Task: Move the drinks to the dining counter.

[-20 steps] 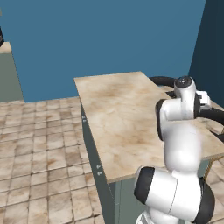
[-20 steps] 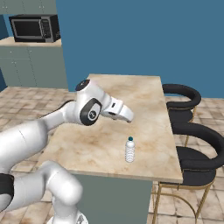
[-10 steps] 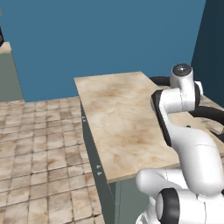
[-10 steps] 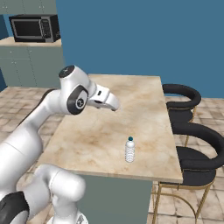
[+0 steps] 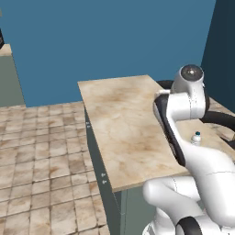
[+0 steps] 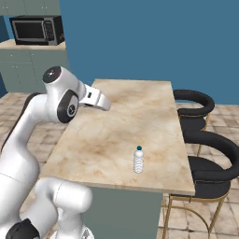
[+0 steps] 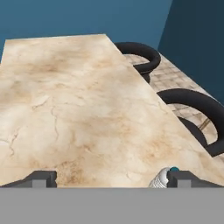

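Marble fills part of the left base view: the dining counter runs away from the robot, and the white arm rises over its near right part. Behind the arm's forearm, close to the counter's right edge, the water bottle stands upright with its teal cap showing. The claw itself is hidden by the arm in this view.

From the right base view, the claw hangs above the counter's left side, pointing out over the marble and holding nothing. The water bottle stands upright well apart from it, nearer the robot and toward the stool side, close to the counter's near edge. Two black stools sit along the far side from the claw, and a microwave rests on a separate worktop at the back, far behind the claw.

Along the hand view, the two dark fingertips stand wide apart with mostly bare marble between them. The water bottle's cap and ribbed shoulder peek up just beside the right-hand fingertip in the picture, between the tips. The stools curve along the counter's edge beyond that side.
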